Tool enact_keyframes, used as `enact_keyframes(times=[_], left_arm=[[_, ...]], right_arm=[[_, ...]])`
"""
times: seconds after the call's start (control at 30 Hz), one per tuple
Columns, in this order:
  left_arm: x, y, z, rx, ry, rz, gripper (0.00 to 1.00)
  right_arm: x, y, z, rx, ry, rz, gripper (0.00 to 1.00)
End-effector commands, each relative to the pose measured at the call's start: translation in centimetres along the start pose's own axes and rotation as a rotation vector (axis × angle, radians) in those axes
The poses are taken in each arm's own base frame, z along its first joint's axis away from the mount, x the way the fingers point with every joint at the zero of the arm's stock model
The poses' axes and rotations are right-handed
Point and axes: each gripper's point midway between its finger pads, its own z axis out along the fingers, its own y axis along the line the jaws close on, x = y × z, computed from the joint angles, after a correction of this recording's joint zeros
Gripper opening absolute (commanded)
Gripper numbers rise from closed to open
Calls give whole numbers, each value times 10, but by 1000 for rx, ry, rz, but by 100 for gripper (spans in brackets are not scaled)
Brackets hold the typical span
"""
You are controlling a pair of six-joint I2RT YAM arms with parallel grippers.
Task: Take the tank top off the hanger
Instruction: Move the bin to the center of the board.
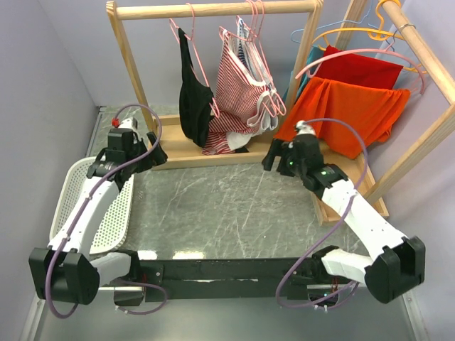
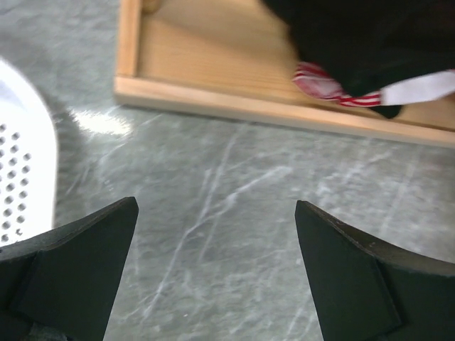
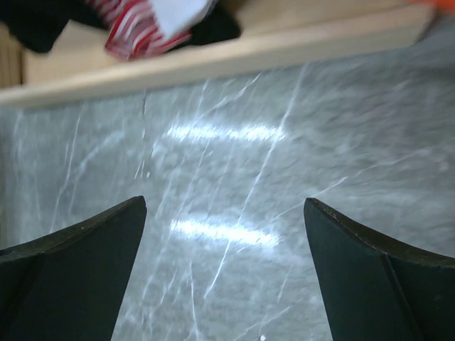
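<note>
Hanging lengthwise from a pink hanger (image 1: 202, 65) on the wooden rail (image 1: 213, 10), the black tank top (image 1: 190, 103) lies beyond and between both arms, nearer the left gripper (image 1: 158, 153); it and the right gripper (image 1: 273, 158) gape wide, holding nothing, low over the table (image 1: 213, 206)

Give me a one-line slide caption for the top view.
Left fingers and right fingers open above the table, short of the rack hung with a black top and striped top; basket at left.
</note>
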Motion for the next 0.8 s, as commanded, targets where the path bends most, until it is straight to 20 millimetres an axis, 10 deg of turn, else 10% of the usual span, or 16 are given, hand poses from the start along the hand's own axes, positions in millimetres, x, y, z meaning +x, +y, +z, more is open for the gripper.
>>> enact_keyframes(times=[0.0, 0.13, 0.43, 0.77], left_arm=[[10, 19, 2, -115, 48, -39, 99], [42, 43, 2, -198, 95, -75, 99], [-10, 62, -19, -350, -89, -97, 99], [-32, 115, 25, -422, -66, -211, 100]], right_arm=[[11, 24, 2, -76, 34, -25, 100], [19, 37, 4, -105, 55, -52, 100], [20, 48, 9, -136, 83, -90, 100], [28, 53, 1, -182, 120, -86, 100]])
